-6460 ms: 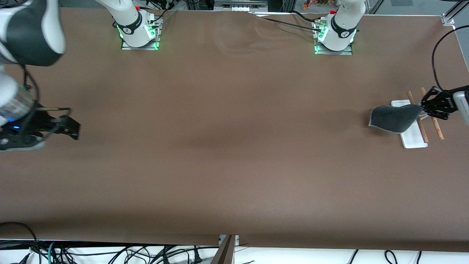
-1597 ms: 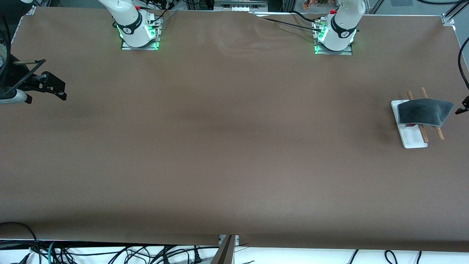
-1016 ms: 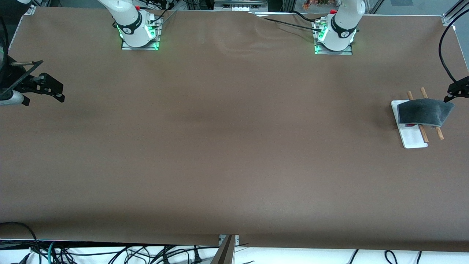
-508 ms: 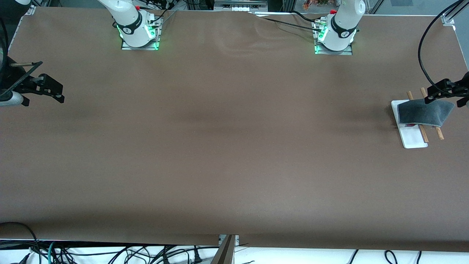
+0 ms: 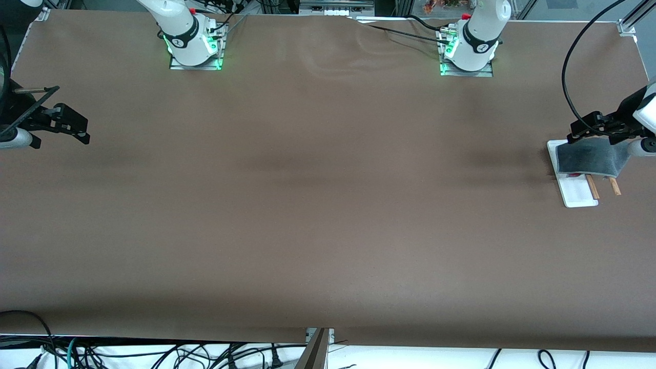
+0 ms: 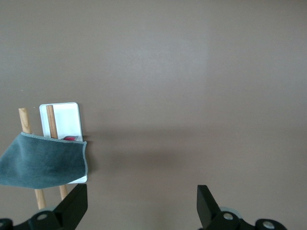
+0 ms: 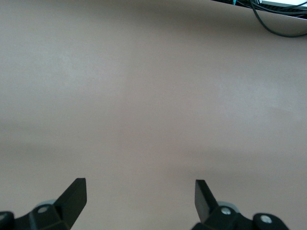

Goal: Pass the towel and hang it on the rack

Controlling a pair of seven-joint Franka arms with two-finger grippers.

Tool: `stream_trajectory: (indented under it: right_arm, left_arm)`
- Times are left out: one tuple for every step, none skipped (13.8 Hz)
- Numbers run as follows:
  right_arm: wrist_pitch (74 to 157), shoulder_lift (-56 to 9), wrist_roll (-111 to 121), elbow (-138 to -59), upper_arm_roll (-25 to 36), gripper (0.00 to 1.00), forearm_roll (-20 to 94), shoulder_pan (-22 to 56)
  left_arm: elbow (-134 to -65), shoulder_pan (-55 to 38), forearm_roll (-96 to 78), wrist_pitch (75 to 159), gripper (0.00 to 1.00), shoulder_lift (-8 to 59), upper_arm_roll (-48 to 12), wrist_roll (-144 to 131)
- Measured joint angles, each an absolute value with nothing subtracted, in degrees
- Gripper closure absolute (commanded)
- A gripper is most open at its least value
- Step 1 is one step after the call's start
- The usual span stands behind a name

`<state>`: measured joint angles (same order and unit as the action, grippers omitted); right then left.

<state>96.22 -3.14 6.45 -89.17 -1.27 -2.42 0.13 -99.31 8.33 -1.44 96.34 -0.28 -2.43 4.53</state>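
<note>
Towel draped over the rack, both claws empty

On the table (image 5: 328,205), the rack (image 5: 578,195) carries the soft, light towel (image 5: 589,159) across its rods; best pinched at a hem. Left claw (image 5: 589,130) hovers over it, spread wide; right claw (image 5: 69,123) waits, wide too.

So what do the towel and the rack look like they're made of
The towel looks like soft matte fabric, perhaps microfibre: dark grey, sagging over the rods, with a lighter stitched edge. The rack seems to pair light-brown rods, probably unfinished wood by colour, with a smooth white base, likely plastic, though painted board is possible.
</note>
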Motion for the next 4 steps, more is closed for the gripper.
stream_trajectory:
  right_arm:
    - [96.2, -3.15, 6.45, -89.17, -1.27, 0.0, -2.42, 0.13]
    - [96.2, -3.15, 6.45, -89.17, -1.27, 0.0, -2.42, 0.13]
    - [96.2, -3.15, 6.45, -89.16, -1.27, 0.0, -2.42, 0.13]
    - [96.2, -3.15, 6.45, -89.16, -1.27, 0.0, -2.42, 0.13]
  left_arm:
    - [-99.31, 8.33, -1.51, 96.3, 0.0, -0.36, -2.59, 4.46]
    - [-99.32, 8.33, -1.56, 96.26, 0.0, -0.39, -2.67, 4.43]
    - [-99.34, 8.33, -1.8, 96.21, 0.0, -0.38, -2.69, 4.43]
    - [-99.37, 8.33, -2.2, 96.17, 0.0, -0.38, -2.69, 4.43]
